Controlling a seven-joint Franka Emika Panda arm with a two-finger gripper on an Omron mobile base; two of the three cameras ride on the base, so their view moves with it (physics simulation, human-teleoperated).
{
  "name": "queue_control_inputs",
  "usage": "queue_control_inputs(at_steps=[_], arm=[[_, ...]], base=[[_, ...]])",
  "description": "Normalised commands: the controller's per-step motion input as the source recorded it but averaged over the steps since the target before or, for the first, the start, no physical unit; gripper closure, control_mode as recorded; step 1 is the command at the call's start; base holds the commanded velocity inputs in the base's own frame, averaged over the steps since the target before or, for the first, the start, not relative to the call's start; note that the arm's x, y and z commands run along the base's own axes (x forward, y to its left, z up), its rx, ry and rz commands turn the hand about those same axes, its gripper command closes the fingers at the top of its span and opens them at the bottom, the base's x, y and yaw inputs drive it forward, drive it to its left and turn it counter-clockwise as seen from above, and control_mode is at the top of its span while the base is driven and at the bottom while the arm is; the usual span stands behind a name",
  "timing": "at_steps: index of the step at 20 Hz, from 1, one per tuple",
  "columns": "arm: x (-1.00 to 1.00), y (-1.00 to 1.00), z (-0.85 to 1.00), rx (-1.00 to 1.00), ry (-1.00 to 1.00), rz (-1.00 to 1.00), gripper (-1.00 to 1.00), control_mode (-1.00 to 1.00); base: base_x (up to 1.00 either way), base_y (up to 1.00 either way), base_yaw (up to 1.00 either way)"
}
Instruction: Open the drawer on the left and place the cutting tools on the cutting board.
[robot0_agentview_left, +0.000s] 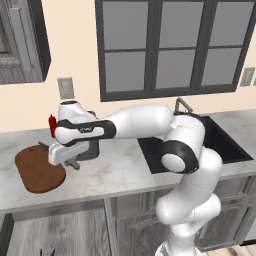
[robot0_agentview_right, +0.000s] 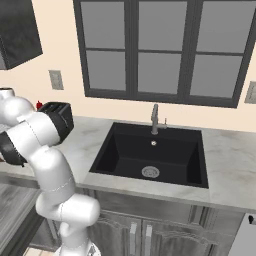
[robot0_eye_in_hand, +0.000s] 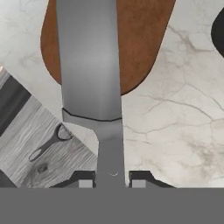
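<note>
My gripper is shut on a knife by its narrow grey neck, a dark fingertip on each side. Its broad grey steel blade runs away from the hand over the reddish-brown cutting board, hiding the board's middle. In the left base view the gripper hangs just above the right end of the cutting board, with the knife poking out to the left. The drawer stands open below the counter edge, and a small slim tool lies on its wood-grain floor. The drawer also shows under the counter.
A dark toaster stands close behind the hand, and a red bottle stands by the wall. To the right are the black sink and its faucet. Bare marble counter lies between board and sink.
</note>
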Motion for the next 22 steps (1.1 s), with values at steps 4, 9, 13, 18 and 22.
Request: queue_control_inputs(at_steps=[4, 9, 13, 18, 22], arm=[[0.08, 0.19, -0.09, 0.0, 0.0, -0.12, 1.0, -1.0], [0.01, 0.09, -0.09, 0.0, 0.0, -0.11, 1.0, -1.0], [0.0, 0.0, -0.15, 0.0, 0.0, -0.03, 1.0, -1.0], [0.0, 0.0, -0.3, 0.0, 0.0, 0.0, 1.0, -1.0], [0.06, 0.0, -0.36, 0.0, 0.0, 0.0, 1.0, -1.0]], base=[[0.0, 0.0, 0.0], [0.0, 0.0, 0.0], [0.0, 0.0, 0.0], [0.0, 0.0, 0.0], [0.0, 0.0, 0.0]])
